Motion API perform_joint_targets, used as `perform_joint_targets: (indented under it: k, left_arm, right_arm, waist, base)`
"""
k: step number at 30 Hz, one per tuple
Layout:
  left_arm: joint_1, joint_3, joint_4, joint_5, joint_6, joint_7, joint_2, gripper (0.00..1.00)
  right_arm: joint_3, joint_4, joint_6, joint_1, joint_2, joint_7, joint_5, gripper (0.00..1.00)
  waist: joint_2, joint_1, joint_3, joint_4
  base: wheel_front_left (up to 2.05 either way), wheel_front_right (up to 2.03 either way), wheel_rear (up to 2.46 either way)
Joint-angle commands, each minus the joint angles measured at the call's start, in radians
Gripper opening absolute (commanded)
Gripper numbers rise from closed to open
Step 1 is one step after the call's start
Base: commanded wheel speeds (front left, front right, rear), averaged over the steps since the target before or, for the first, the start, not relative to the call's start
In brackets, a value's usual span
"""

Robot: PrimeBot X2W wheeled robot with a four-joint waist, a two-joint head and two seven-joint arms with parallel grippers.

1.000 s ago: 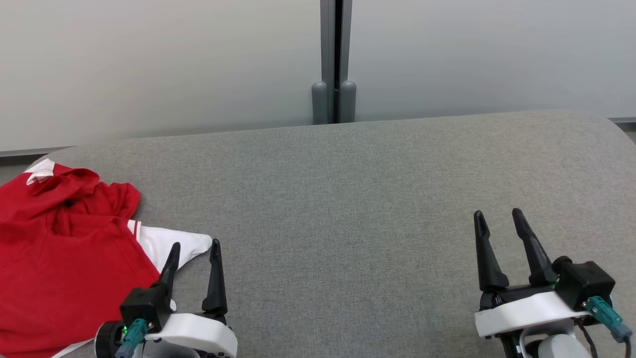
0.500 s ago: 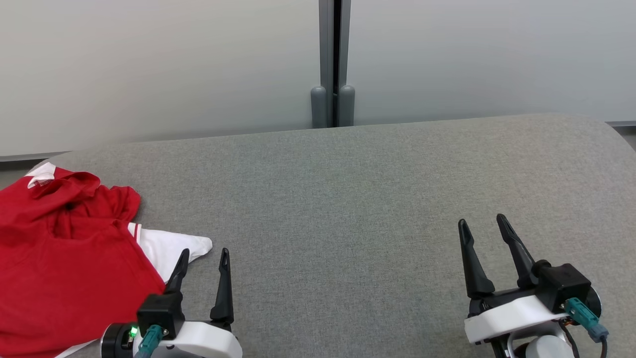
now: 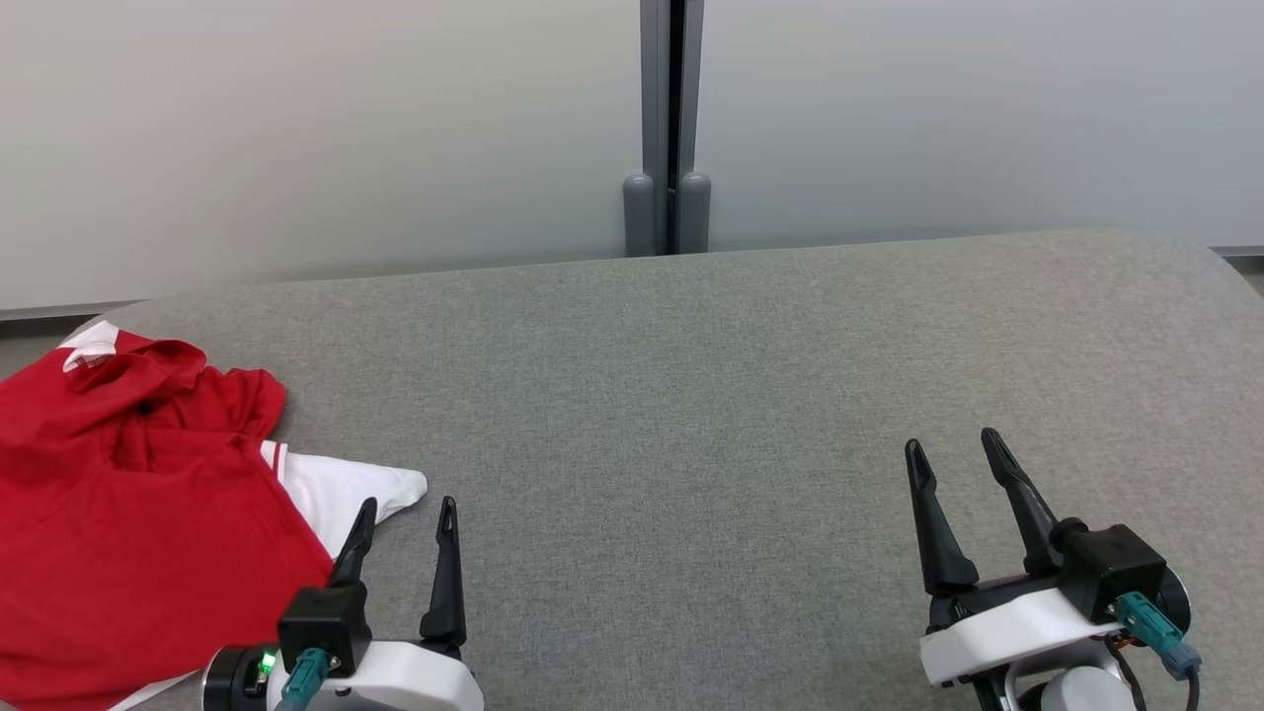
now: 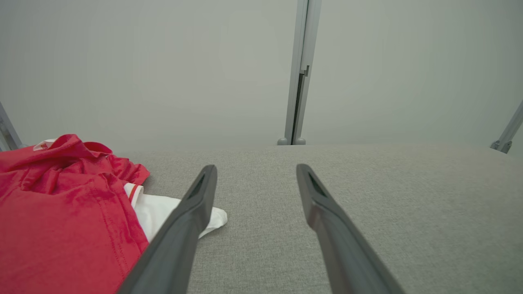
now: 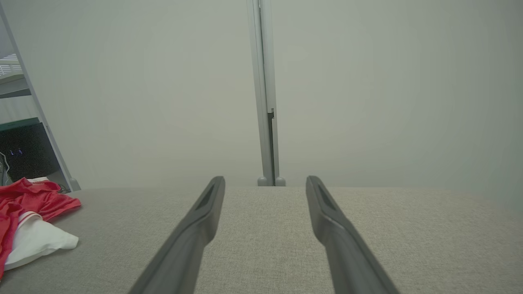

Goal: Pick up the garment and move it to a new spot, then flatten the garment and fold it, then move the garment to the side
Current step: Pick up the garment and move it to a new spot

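Crumpled red-and-white shirt (image 3: pixel 128 513) at the left end of the grey padded table (image 3: pixel 691 395), white sleeve (image 3: pixel 346 489) splayed toward the middle. Just beside that sleeve, left gripper (image 3: pixel 408 506), fingers apart and clamped on nothing; contact with the cloth impossible to tell. Well apart on the right, right gripper (image 3: pixel 950 441), fingers likewise spread and empty, over bare table. Behind, pale wall panels (image 3: pixel 296 128) and a grey post (image 3: pixel 669 128).
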Motion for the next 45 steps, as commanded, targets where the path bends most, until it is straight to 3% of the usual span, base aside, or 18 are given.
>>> perform_joint_targets:
  k: [1,12,21,30,45]
  left_arm:
    - [0.006,0.003,0.001,-0.001,0.005,-0.002,0.003,1.0]
    - [-0.008,0.007,0.01,0.002,0.0,-0.002,0.004,1.0]
    - [0.003,0.045,0.006,0.02,0.011,-0.002,0.003,1.0]
    - [0.006,0.093,-0.008,0.053,-0.006,-0.002,0.003,1.0]
    - [0.02,0.097,-0.017,0.058,-0.003,-0.002,0.003,1.0]
  right_arm:
    - [-0.002,0.005,0.0,-0.001,-0.007,-0.006,0.006,1.0]
    - [0.02,-0.008,0.0,0.012,-0.003,-0.006,0.031,1.0]
    - [0.055,-0.005,0.0,0.024,-0.005,-0.006,0.047,1.0]
    - [0.081,0.009,0.0,0.013,-0.004,-0.005,0.053,1.0]
    - [0.115,0.018,0.0,0.008,0.002,-0.005,0.089,1.0]
  waist:
    - [0.0,0.0,0.0,0.002]
    - [0.0,0.0,0.003,0.082]
    - [0.0,0.0,-0.003,0.238]
    - [0.0,0.0,-0.008,0.373]
    - [0.0,0.0,-0.01,0.461]
  base:
    - [0.0,0.0,0.0]
    - [0.0,0.0,0.0]
    - [0.0,0.0,0.0]
    - [0.0,0.0,0.0]
    - [0.0,0.0,0.0]
